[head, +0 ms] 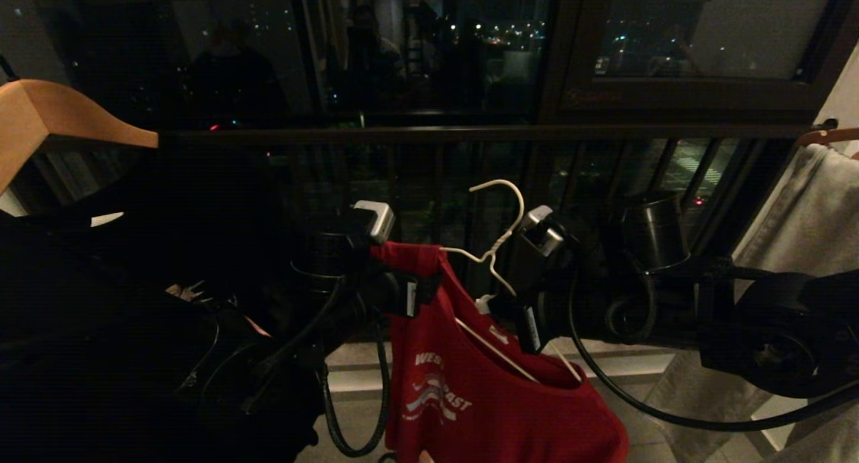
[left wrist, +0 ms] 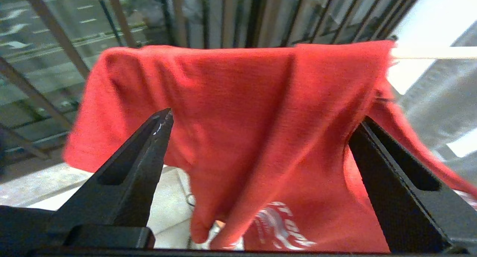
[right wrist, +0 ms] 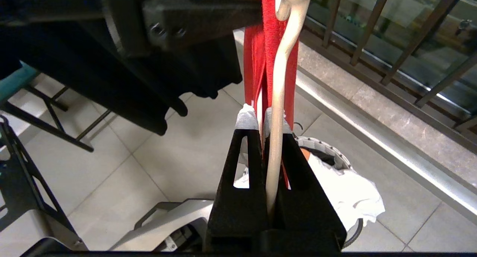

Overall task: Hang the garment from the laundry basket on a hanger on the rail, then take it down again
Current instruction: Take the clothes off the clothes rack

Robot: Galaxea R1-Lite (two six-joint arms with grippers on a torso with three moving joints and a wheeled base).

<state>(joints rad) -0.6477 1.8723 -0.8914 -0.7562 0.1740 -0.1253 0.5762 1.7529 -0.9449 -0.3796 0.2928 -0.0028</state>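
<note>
The red garment (head: 483,396) with white chest lettering hangs in mid-air on the thin white wire hanger (head: 495,248). The hanger's hook sits below the dark rail (head: 470,133), not on it. My right gripper (head: 530,325) (right wrist: 259,117) is shut on the hanger's wire, with red cloth pinched beside it. At the garment's left shoulder, my left gripper (head: 419,292) (left wrist: 264,119) stands open. The red cloth (left wrist: 242,111) lies just ahead of its spread fingers, and nothing is gripped. The laundry basket (right wrist: 328,147) stands on the floor below.
A white cloth (right wrist: 346,193) spills out of the basket. A thick wooden hanger (head: 60,114) hangs at the far left over black clothing. Grey cloth (head: 805,208) hangs at the far right. A balcony railing (right wrist: 372,18) runs behind the garment.
</note>
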